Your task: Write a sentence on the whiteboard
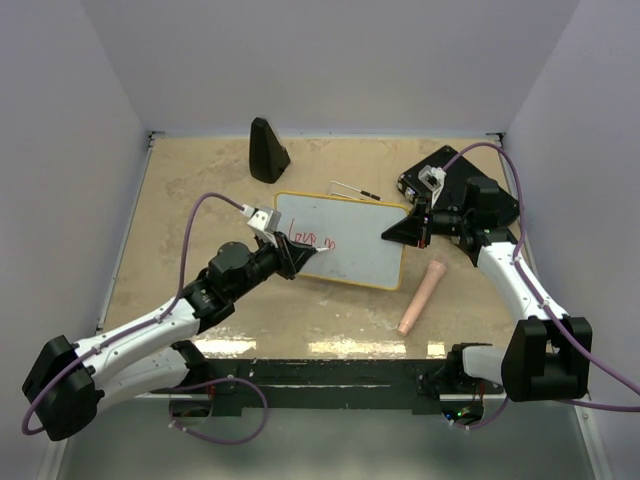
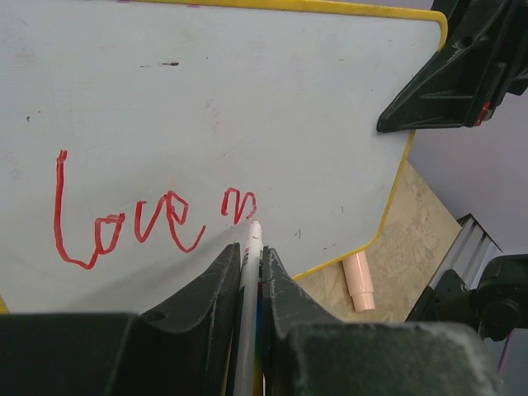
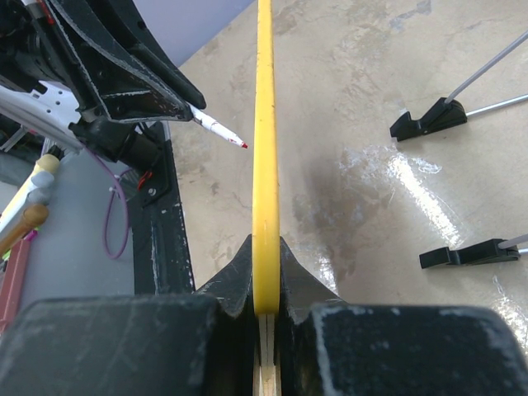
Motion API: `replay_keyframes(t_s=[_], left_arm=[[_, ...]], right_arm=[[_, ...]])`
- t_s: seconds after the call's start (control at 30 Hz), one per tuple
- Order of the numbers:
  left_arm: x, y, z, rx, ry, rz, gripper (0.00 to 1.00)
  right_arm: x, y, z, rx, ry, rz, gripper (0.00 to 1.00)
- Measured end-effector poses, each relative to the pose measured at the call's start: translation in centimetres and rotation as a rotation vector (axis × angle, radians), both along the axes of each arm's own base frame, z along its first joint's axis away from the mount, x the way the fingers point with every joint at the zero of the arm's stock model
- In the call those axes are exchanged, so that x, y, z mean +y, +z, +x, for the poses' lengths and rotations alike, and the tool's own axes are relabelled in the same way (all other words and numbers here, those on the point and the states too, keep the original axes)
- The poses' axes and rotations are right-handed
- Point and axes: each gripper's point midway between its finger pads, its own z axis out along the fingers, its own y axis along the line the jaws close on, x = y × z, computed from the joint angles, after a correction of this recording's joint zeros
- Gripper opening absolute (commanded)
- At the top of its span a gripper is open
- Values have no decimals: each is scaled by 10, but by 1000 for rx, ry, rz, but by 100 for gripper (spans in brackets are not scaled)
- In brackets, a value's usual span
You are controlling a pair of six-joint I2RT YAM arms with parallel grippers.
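Left gripper (image 2: 249, 271) clamps a red marker (image 2: 251, 243) (tip beside the sentence (image 2: 169, 219)); right gripper (image 3: 265, 264) pinches the whiteboard (image 2: 247, 99) rim.

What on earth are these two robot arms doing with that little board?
The left gripper is shut on a red marker and is writing on the whiteboard. The red writing reads roughly "Love" plus the start of another word, and the marker tip sits right beside that last letter. The right gripper is clamped on the board's yellow rim, steadying it. The sentence looks unfinished.
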Motion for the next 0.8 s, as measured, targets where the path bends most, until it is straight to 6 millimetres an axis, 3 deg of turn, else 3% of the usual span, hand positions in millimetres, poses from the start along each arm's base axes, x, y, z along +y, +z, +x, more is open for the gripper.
replay_keyframes(t_s=[0.47,0.67,0.8], left_arm=[[3,18,-3,-26,0,-31,0],[-10,29,6,-35,-14,-43,0],[-17,25,10,-23,-27,-32,0]], right_arm=[[0,0,0,0,0,0,0],[0,0,0,0,0,0,0],[0,0,0,0,0,0,0]])
